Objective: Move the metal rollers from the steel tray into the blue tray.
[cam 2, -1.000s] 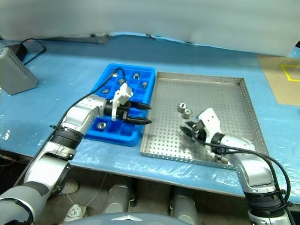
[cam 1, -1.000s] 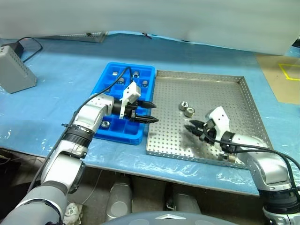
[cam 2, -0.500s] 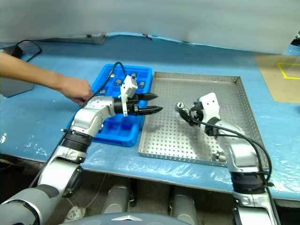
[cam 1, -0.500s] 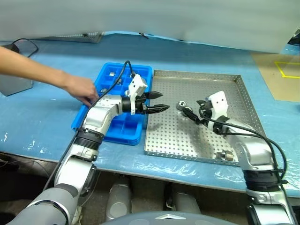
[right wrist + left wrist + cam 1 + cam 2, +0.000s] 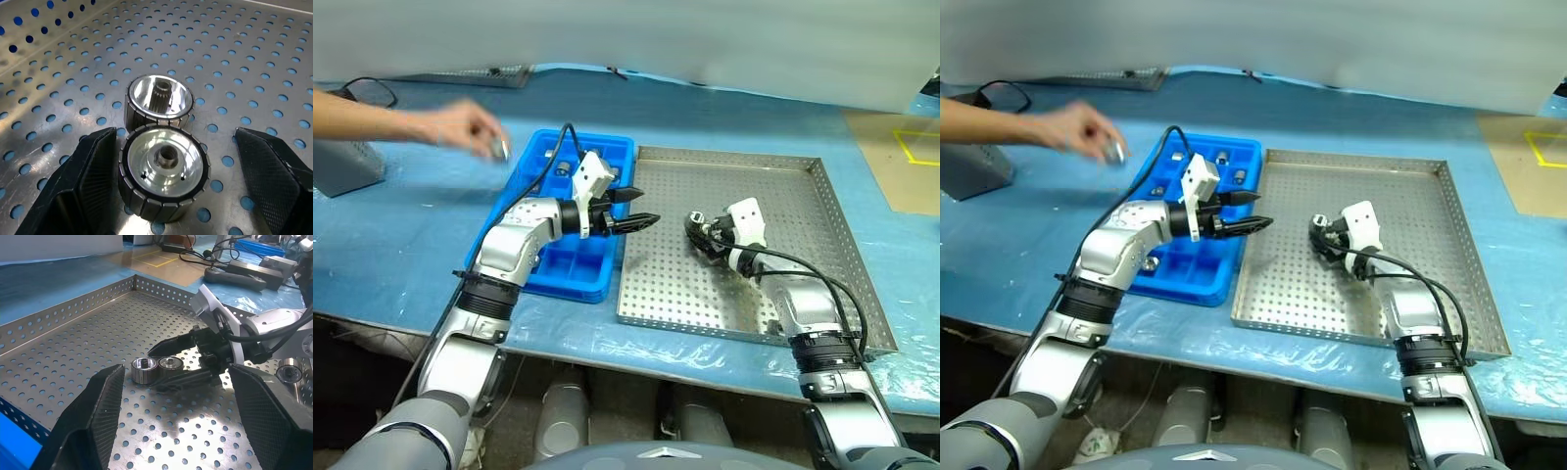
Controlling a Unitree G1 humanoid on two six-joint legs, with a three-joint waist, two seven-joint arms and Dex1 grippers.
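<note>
Two metal rollers point(image 5: 161, 132) stood touching each other on the perforated floor of the steel tray point(image 5: 773, 211), near its middle. The nearer one point(image 5: 164, 171) showed a hub with a hollow bore; the farther one point(image 5: 159, 100) showed a toothed centre pin. A third roller point(image 5: 289, 372) lay farther off on the same floor, partly hidden behind a finger of the left gripper in the left wrist view.

The right gripper point(image 5: 195, 181) sat low over the tray with its jaws wide apart, one finger on each side of the nearer roller; neither finger was seen to touch it. From the head camera the pair was largely hidden behind these jaws.

The left gripper point(image 5: 631, 208) hung level above the tray's left rim, beside the blue tray point(image 5: 558, 269), jaws apart and holding nothing.

The blue tray lay against the steel tray's left side on the bench point(image 5: 411, 255). Some of its compartments held rollers point(image 5: 1224, 157), but the left arm covered much of it, so no count could be made.

A person's hand point(image 5: 460, 125) reached over the bench left of the blue tray, blurred, with a small shiny object at its fingertips that could not be identified.
</note>
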